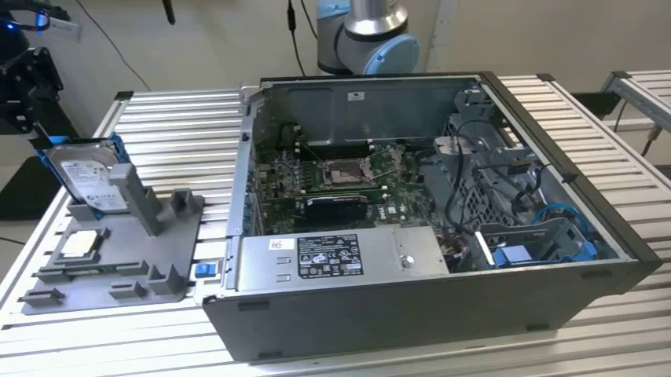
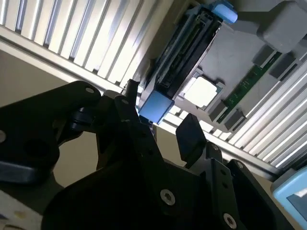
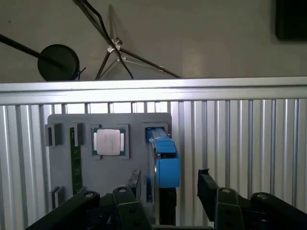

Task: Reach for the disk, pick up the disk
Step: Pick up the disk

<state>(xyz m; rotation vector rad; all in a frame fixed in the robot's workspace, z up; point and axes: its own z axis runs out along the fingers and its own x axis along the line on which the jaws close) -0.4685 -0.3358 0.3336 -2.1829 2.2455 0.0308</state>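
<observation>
At the exterior view's left, the disk (image 1: 89,179) stands upright on edge in a slot of a grey fixture tray (image 1: 157,251) on the slatted table (image 1: 178,118). A square processor chip (image 1: 82,245) lies flat in the tray near it. The open computer case (image 1: 419,314) occupies the centre and right. In the first wrist view, the gripper (image 3: 169,179) is spread open, with one finger on either side of the disk's blue carrier.
</observation>
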